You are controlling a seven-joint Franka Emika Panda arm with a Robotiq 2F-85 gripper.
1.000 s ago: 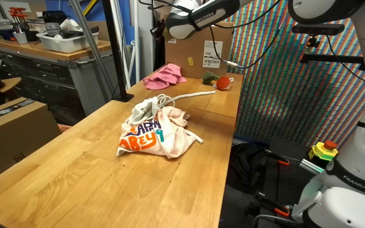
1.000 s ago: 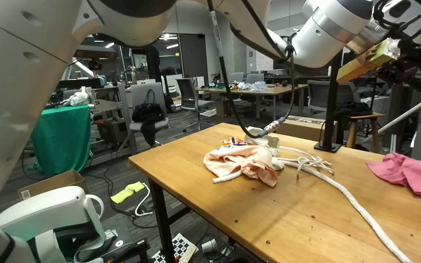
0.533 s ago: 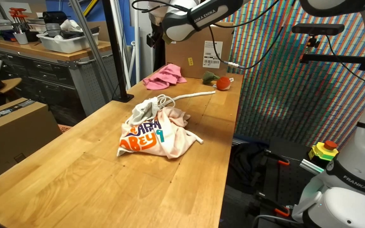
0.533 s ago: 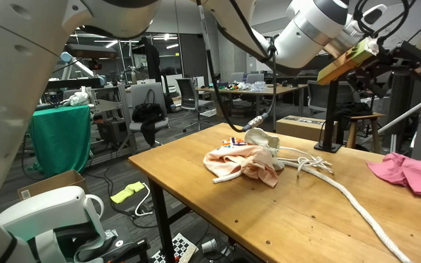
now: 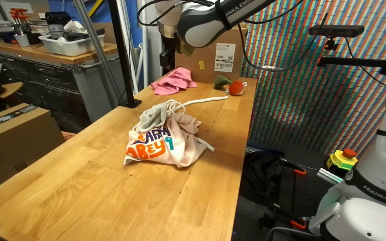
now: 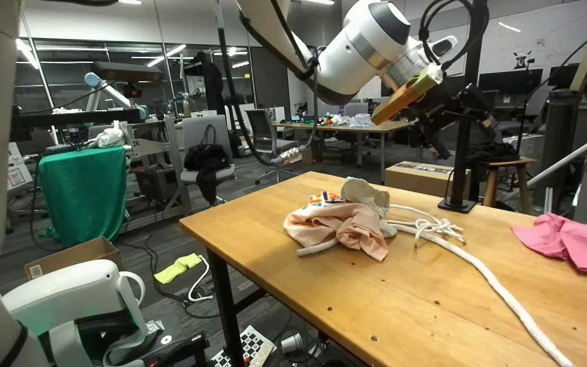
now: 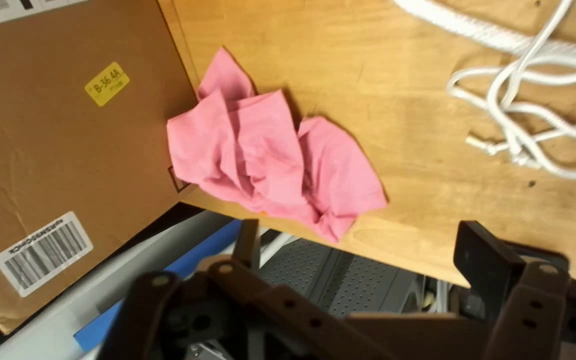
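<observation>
One bin is holding oddments, far from jaws | arm arching above | gripper gaping wide, unladen, facing pink cloth

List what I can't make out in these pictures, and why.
Under the pink cloth: hidden by its own folds in all three views.
Whether the two stretches of white rope join: covered by the printed cloth in both exterior views.
Lower line on the yellow sticker: too small and blurred in the wrist view.

Fingers, dark: sit lower and farther left than before, upper right of frame, in an exterior view.
</observation>
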